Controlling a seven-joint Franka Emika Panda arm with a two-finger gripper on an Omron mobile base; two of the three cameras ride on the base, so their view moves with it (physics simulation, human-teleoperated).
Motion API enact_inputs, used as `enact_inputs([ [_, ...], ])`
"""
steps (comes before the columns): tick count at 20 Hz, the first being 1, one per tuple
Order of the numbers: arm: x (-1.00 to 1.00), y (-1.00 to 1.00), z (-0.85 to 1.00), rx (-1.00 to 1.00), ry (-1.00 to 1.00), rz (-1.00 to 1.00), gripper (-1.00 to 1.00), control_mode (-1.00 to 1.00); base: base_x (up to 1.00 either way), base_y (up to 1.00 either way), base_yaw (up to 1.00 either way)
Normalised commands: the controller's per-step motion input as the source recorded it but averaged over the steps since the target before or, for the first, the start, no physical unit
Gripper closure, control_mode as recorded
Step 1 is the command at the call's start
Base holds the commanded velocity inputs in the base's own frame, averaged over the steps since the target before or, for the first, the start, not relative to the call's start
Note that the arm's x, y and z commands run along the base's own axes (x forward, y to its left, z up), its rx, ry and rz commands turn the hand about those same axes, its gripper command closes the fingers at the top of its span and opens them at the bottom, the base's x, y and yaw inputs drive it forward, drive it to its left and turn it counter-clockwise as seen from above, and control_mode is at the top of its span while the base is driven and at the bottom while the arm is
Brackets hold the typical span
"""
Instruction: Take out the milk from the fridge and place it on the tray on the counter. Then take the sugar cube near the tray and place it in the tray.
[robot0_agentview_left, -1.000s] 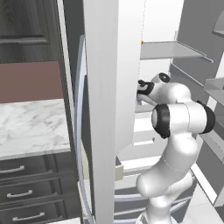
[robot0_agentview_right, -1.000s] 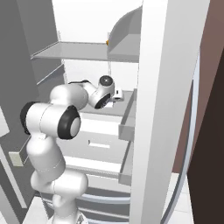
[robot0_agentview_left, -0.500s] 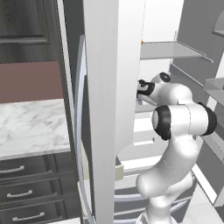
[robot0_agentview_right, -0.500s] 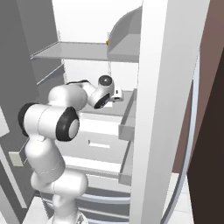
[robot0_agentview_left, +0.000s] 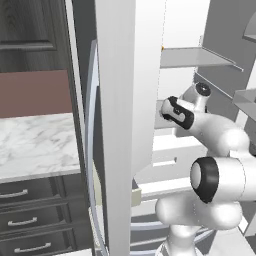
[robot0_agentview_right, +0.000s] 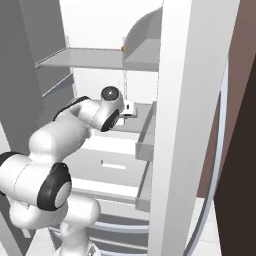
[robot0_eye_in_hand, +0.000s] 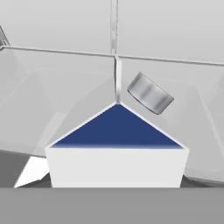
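I am looking into the open fridge (robot0_agentview_left: 120, 125) from the base, and the arm is reaching in over the pale drawers toward the shelf below the glass shelf (robot0_agentview_right: 80, 59). In the left base view the counter (robot0_agentview_left: 35, 145) is lying off to the left of the fridge door, with 3 dark drawers (robot0_agentview_left: 30, 217) under it, and the long curved handle (robot0_agentview_left: 90, 150) is running down the door's edge. In the right base view the small white box on the end of the wrist is the gripper's own hand, partly hidden behind the arm there. From the hand camera the milk (robot0_eye_in_hand: 117, 151) is sitting very close in front, low and centred, a white carton with a dark blue gabled top and a grey round cap (robot0_eye_in_hand: 149, 93) on its right slope, held in the gripper over the pale shelf, away from the fridge's back wall. The finger tips are not showing in front of the carton, but the gripper is pinching the carton's sides.
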Motion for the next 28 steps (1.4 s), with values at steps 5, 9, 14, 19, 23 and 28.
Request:
enact_inputs([
  [5, -0.91, 0.00, 0.90, 0.00, 0.00, -0.05, 1.00, -1.00, 0.00, 0.00, 0.00],
  [9, -0.98, 0.00, 0.93, 0.00, 0.00, -0.01, 1.00, -1.00, 0.00, 0.00, 0.00],
  [14, -0.99, 0.06, 0.83, 0.02, 0.00, 0.00, 1.00, -1.00, 0.00, 0.00, 0.00],
  [19, -0.90, 0.29, 0.54, -0.02, 0.00, 0.00, 1.00, -1.00, 0.00, 0.00, 0.00],
  [23, -0.56, 0.23, 0.09, -0.03, 0.00, -0.06, 1.00, -1.00, 0.00, 0.00, 0.00],
  [28, -0.51, 0.11, 0.00, 0.00, 0.00, -0.09, 1.00, -1.00, 0.00, 0.00, 0.00],
])
